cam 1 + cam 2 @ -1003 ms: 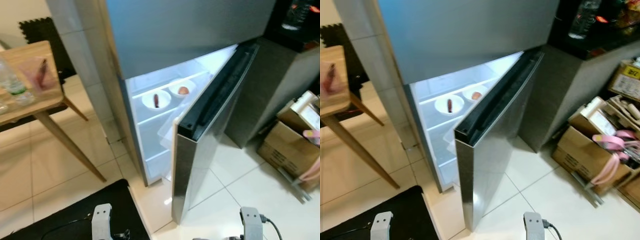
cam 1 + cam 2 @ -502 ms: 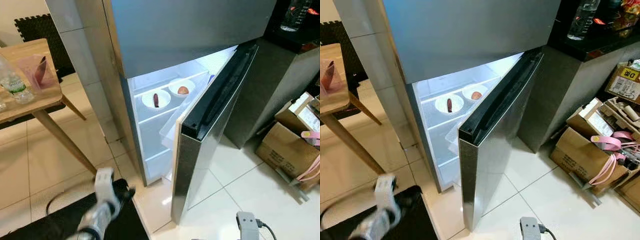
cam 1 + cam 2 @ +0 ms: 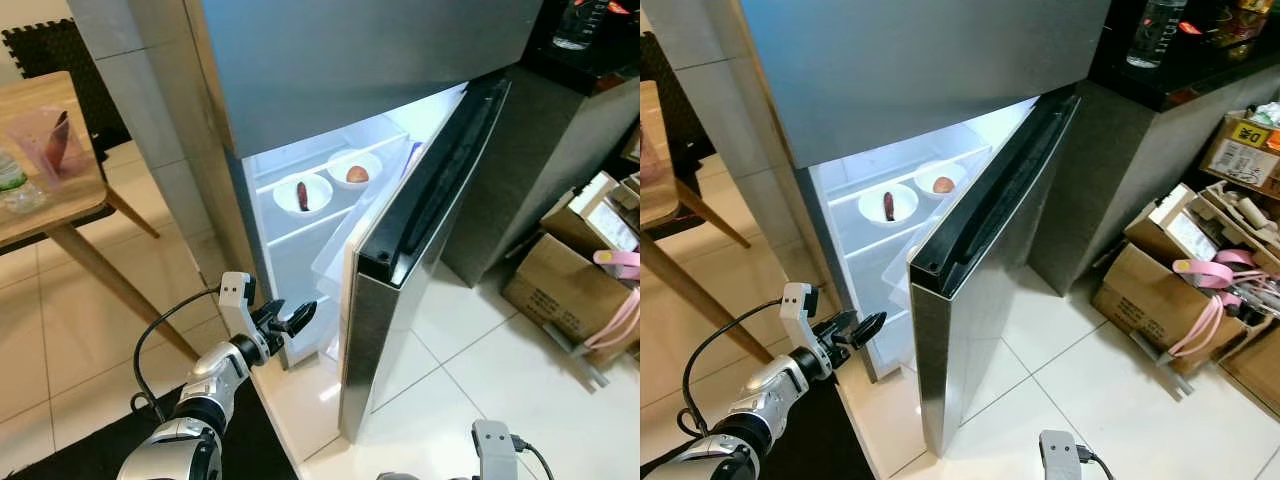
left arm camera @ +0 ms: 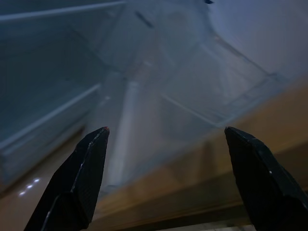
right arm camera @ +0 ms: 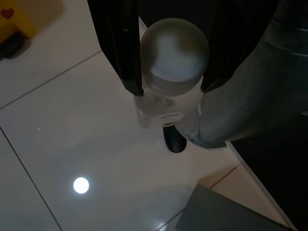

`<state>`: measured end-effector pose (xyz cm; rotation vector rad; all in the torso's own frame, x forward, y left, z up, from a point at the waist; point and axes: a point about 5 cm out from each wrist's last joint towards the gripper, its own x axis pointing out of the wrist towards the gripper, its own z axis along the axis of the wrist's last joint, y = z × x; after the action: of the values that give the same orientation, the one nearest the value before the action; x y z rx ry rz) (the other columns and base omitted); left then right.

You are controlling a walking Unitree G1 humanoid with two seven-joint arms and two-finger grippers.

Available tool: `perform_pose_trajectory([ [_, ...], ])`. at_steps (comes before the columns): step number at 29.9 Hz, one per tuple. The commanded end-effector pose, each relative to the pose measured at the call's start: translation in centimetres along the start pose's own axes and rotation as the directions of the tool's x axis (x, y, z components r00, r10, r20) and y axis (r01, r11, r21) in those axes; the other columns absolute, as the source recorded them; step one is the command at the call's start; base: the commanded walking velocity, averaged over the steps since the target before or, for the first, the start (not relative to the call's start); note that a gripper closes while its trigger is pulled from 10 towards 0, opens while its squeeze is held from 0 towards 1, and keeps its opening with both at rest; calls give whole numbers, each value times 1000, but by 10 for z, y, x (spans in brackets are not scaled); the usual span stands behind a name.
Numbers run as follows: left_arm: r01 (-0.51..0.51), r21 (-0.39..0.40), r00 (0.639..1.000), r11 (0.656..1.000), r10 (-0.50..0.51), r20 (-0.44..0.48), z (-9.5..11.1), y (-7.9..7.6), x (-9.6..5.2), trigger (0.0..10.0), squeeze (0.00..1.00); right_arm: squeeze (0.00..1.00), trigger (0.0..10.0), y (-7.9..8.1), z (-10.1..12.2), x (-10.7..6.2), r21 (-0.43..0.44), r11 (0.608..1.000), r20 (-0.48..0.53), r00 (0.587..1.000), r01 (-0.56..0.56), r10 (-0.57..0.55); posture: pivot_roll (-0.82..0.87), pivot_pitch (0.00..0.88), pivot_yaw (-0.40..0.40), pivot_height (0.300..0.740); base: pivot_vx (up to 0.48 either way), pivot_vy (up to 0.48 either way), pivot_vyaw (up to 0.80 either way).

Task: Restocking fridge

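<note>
The fridge's lower door [image 3: 420, 250] stands half open, and the inside is lit. On a shelf sit two white bowls: one [image 3: 303, 194] holds a dark red piece of food, the other [image 3: 354, 171] an orange-red fruit. My left gripper [image 3: 293, 320] is open and empty, held out at the lower part of the opening, just before the bottom shelves [image 4: 57, 110]. In the right wrist view my right gripper [image 5: 171, 89] hangs low over the floor, shut on a clear bottle [image 5: 171, 62] with a white cap.
A wooden table [image 3: 50, 190] with a pink cup [image 3: 45, 140] and a plastic bottle stands at the left. Cardboard boxes [image 3: 560, 290] crowd the floor at the right, beside a dark counter [image 3: 1160, 70]. A black mat [image 3: 250, 440] lies under my left arm.
My left arm has risen from the bottom of the view and reached forward to the fridge opening. The head camera has shifted slightly. The right arm stays low.
</note>
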<state>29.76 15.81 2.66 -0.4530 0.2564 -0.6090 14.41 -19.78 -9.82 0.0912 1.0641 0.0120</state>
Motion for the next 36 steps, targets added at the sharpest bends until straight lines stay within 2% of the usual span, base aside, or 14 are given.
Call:
perform_pose_trajectory([
  [1,123,-17,991,992,-123,-43,-12,-13,3,10000,0,0,10000,-2,0,0,0,1000,1,1000,7,-7,-53,80,-12,740,0,0,0],
  [2,123,-17,991,992,-123,-43,-12,-13,3,10000,0,0,10000,-2,0,0,0,1000,1,1000,7,-7,-53,80,-12,740,0,0,0],
  [3,250,-11,962,968,-250,-113,-25,-27,4,10000,0,0,10000,-3,0,0,0,1000,-4,1000,15,-15,-53,83,-11,740,0,0,0],
  [5,300,-8,943,954,-298,-148,-32,-34,4,10000,0,0,10000,-3,0,-1,1,1000,-8,1000,18,-18,-53,83,-11,740,0,0,0],
  [9,306,-2,940,952,-303,-159,-36,-37,5,10000,0,0,10000,-3,-2,-1,3,1000,-16,1000,16,-16,-51,86,-12,740,0,0,0],
  [15,259,14,957,966,-255,-137,-35,-36,7,10000,0,0,10000,0,-5,0,4,1000,-35,999,8,-8,-50,87,-13,740,0,0,-775],
  [25,271,25,955,962,-266,-131,-34,-38,8,10000,0,0,10000,-2,-5,-1,2,1000,-35,999,19,-19,-49,90,-15,740,0,0,-772],
  [36,282,27,950,959,-276,-143,-39,-41,7,10000,0,0,10000,-2,-4,0,4,1000,-32,999,19,-19,-45,90,-17,740,0,0,0],
])
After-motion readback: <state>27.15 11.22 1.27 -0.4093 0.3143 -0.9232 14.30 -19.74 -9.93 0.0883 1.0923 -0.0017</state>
